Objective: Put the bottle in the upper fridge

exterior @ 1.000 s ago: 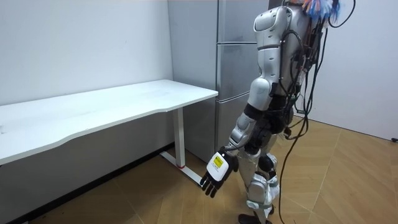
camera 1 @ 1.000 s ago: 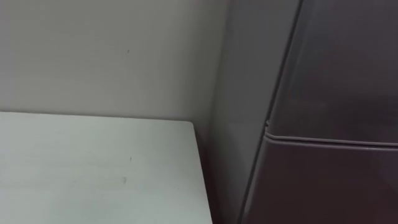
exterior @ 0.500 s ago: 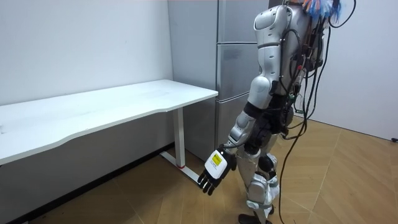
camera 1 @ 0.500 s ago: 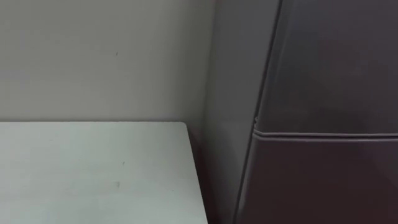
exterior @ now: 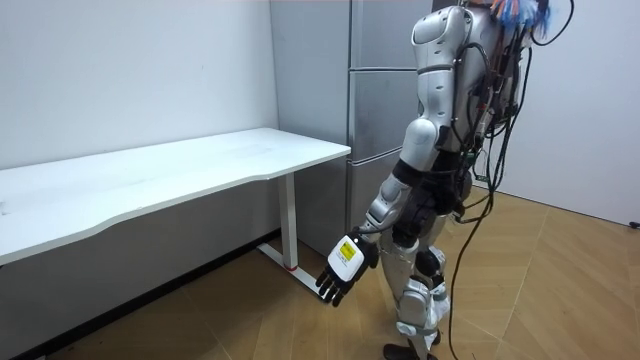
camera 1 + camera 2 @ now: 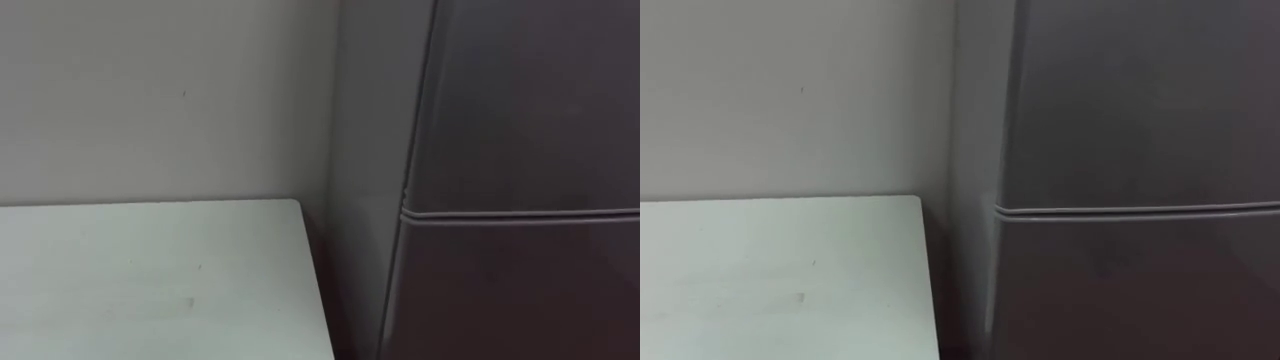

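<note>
The robot stands upright close before the grey fridge (image 6: 520, 150), with the end of the white table (image 6: 150, 280) on its left, hard against the wall (image 6: 160, 100). Its head camera looks at the seam (image 6: 520, 213) between two fridge doors. Both are closed, so a door likely has to be pulled open before anything can go inside.

The left hand (image 5: 338, 272) hangs low beside the thigh, between the table's leg and the robot's own legs. Its fingers are loosely straight and slightly apart, and they hold nothing. The arm seems to be simply at rest, not reaching for a door.

Where the bottle is cannot be told. It is not in the left hand, nor on the visible part of the table.
</note>
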